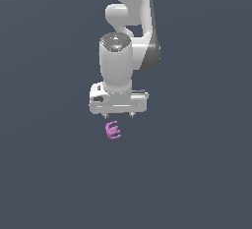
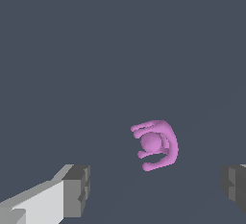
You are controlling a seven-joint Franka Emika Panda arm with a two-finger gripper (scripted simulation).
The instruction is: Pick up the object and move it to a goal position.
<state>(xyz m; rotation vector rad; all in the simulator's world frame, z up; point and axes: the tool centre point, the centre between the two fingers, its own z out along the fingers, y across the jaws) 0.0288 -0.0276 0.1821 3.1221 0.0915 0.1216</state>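
The object [image 1: 113, 130] is a small pink-purple piece with curved prongs, lying on the dark grey floor just in front of the arm's hand in the exterior view. In the wrist view the object [image 2: 157, 144] shows a rounded body with prongs curling around it. My gripper [image 1: 119, 115] hangs above and slightly behind it, fingers spread wide and holding nothing. In the wrist view the gripper [image 2: 156, 189] is open, with one fingertip [image 2: 77, 190] and the other at the frame's edge, and the object lies beyond the gap between them, not inside it.
A flat dark grey floor [image 1: 197, 174] surrounds the object on all sides. The white arm [image 1: 125, 36] rises behind the hand. No other objects or a goal marker are in view.
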